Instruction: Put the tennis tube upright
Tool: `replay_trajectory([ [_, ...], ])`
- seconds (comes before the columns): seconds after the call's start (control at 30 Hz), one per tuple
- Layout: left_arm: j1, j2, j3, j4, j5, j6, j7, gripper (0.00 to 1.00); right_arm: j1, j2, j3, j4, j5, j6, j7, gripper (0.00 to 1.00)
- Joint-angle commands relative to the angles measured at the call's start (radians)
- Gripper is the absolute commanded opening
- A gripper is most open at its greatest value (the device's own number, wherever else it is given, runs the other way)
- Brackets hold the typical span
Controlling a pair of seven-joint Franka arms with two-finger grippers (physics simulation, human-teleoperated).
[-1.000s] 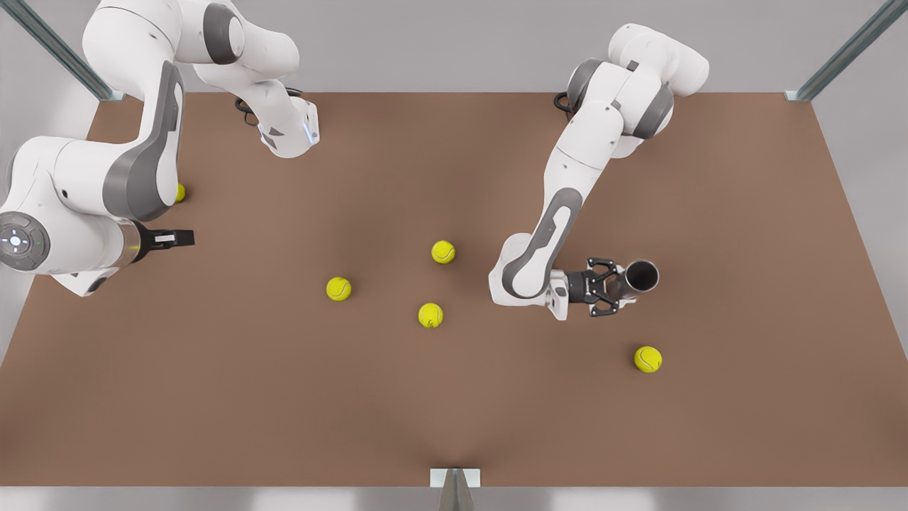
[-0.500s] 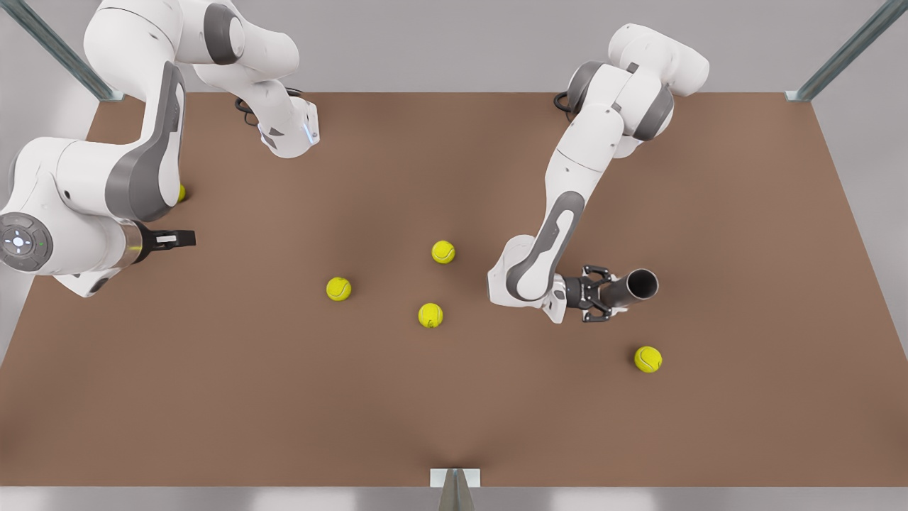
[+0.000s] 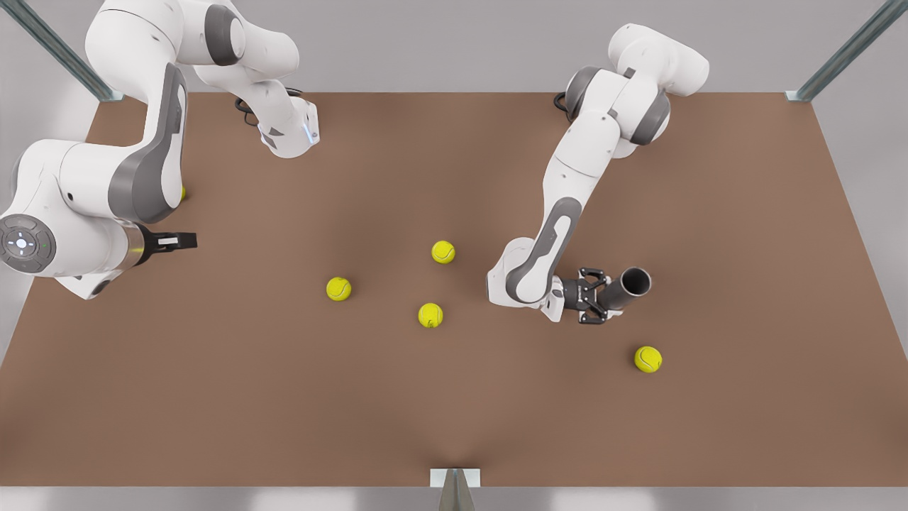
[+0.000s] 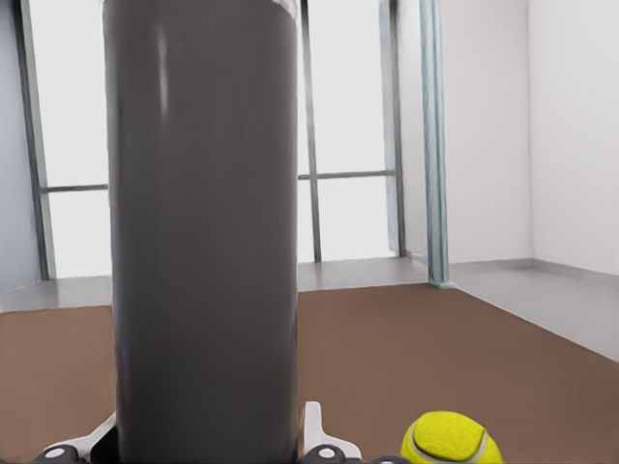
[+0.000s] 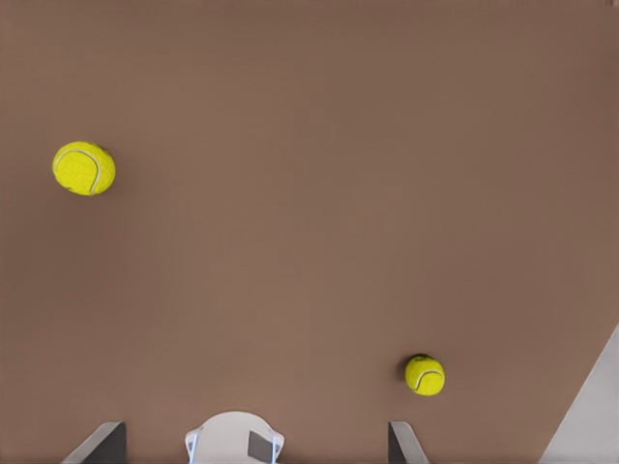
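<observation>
The tennis tube is a plain grey cylinder at the front view's right, its hollow silvery-rimmed end facing up toward the camera. My left gripper is shut on its lower part, with a finger on either side. In the left wrist view the tennis tube stands tall between the fingers, and its foot is hidden below the picture's edge. At the front view's left, my right gripper waits open above the table, its fingertips spread wide.
Several yellow-green tennis balls lie on the brown table: three near the middle, one close to the tube, and one half hidden behind the right arm. Two balls lie below my right gripper.
My left gripper has sunk toward the table with the tube, drifting slightly to the front view's left. The right arm has barely moved.
</observation>
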Motion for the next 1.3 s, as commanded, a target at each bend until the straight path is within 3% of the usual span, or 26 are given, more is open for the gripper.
replay_trajectory([
  [0.0, 0.000, -0.001, 0.001, 0.001, 0.000, -0.001, -0.089, 1.00, 0.000, -0.001, -0.001, 0.000, 0.000, 0.001, 0.001, 1.00],
  [1.03, -0.044, -0.001, -0.021, 0.054, -0.064, -0.096, -0.045, 1.00, -0.006, 0.000, 0.001, -0.001, 0.002, 0.001, -0.004, 1.00],
  [1.13, -0.069, 0.022, -0.061, 0.143, -0.125, -0.140, -0.017, 1.00, -0.008, 0.000, 0.001, -0.001, 0.002, 0.001, -0.004, 1.00],
  [1.27, -0.069, 0.084, -0.239, 0.488, -0.205, -0.186, 0.107, 1.00, -0.008, 0.000, -0.001, -0.001, 0.002, 0.001, -0.004, 1.00],
])
